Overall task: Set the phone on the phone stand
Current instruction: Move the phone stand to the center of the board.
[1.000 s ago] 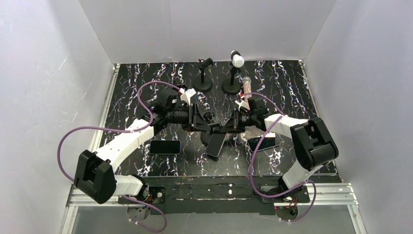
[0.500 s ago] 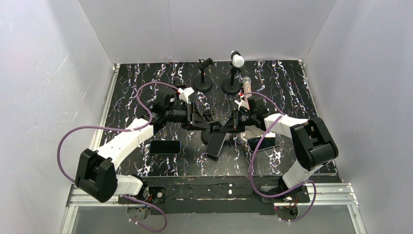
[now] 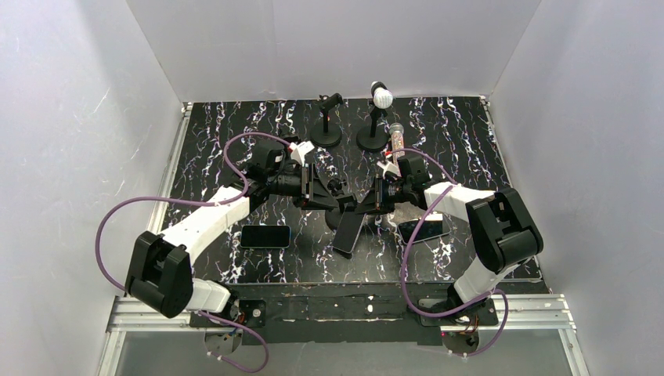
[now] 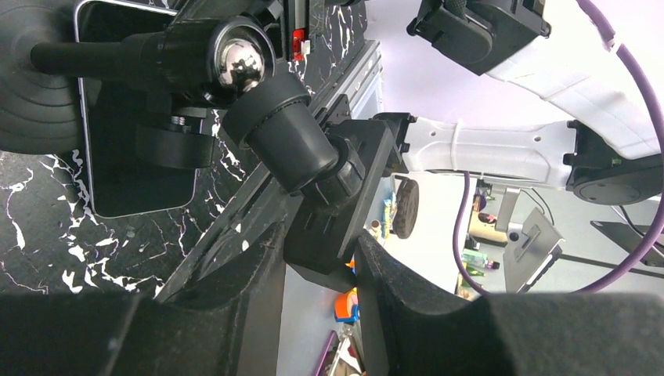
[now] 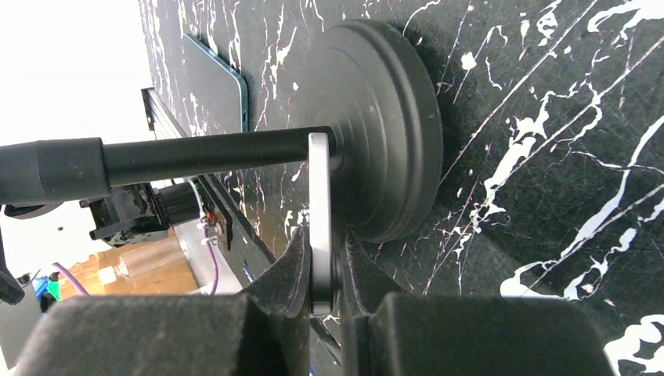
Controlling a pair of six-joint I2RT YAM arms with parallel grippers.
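My right pincer (image 5: 321, 244) is pressed onto the phone (image 3: 348, 232), which shows edge-on in its wrist view as a thin pale strip between the two fingers. In the overhead view the phone hangs tilted just below the middle of the frame, its upper end at my fingers and its lower end slanting toward the bottom left. My left pincer (image 4: 317, 254) comes in from the left of the overhead frame and pinches the black holder block (image 4: 344, 184) at the head of the phone stand (image 5: 384, 125). The stand's round base sits on the marbled table (image 3: 219, 141), and its pole runs across the right wrist view toward the left edge. The two pincers meet almost tip to tip at the centre of the overhead frame. I cannot tell whether the phone touches the holder. A second phone (image 3: 265, 236) lies flat to the lower left of centre, and a third phone (image 3: 423, 229) lies flat to the lower right.
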